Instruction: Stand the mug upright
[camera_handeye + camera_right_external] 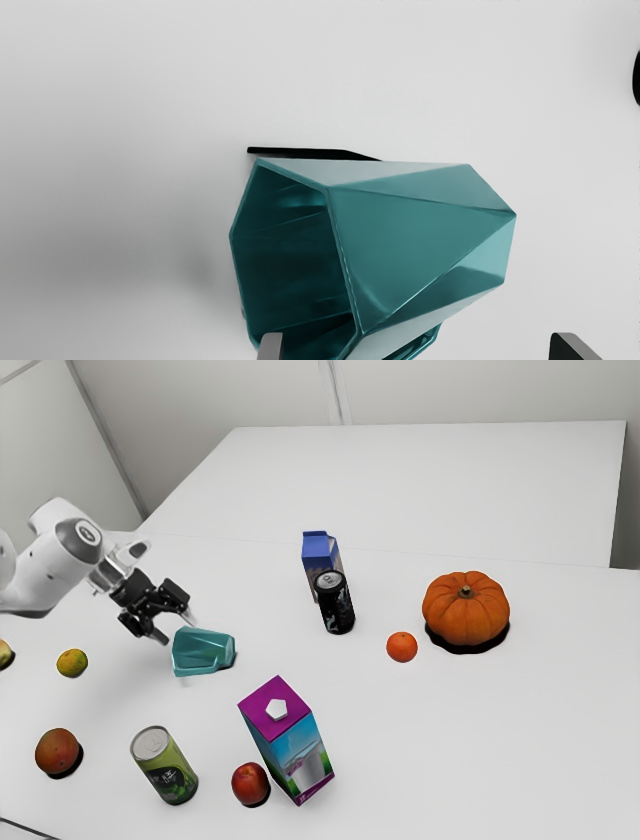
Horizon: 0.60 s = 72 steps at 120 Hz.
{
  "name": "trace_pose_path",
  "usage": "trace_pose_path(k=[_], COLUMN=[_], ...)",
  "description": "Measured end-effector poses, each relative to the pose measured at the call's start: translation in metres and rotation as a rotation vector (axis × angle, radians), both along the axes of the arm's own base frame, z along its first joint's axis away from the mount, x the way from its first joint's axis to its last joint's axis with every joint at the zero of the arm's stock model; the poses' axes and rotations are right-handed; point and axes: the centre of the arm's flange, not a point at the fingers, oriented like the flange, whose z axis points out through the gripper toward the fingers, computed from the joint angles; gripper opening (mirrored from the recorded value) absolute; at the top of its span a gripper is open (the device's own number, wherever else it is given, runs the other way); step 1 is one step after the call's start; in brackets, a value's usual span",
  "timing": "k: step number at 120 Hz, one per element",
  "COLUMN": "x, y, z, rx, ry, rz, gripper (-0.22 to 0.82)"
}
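Mug (203, 651) is lying on its side on the bench (420, 760), its open mouth facing the exterior view's right. Jaws are standing spread, pinching nothing. In the wrist view, 1 fingertip is overlapping the mug's mouth and the other is standing apart, past the base end. Part of the handle (425, 342) is showing low on the mug's flank, on the side toward the jaws.

Exterior view, other items: blue-topped carton (320, 548) is standing just behind a black can (336, 606); small orange fruit (402, 647) is sitting near the pumpkin (465, 615). Purple-topped carton (290, 745) is standing beside a red fruit (249, 784), with a green can (166, 768) standing nearby. Toward the exterior view's left, 3 more fruits are resting: reddish-brown fruit (57, 751), yellow-green fruit (72, 662) and yellowish fruit (5, 654), the last being cut by the edge.
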Motion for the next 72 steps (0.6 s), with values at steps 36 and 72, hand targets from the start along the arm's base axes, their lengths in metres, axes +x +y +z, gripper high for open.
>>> trace_pose_path(k=[36, 72], x=[0.000, -0.005], y=[0.001, -0.003], z=[-0.027, -0.048], rx=[-0.081, -0.196], ry=[-0.054, -0.119], rz=[0.014, 0.047], gripper=[0.57, 0.54])
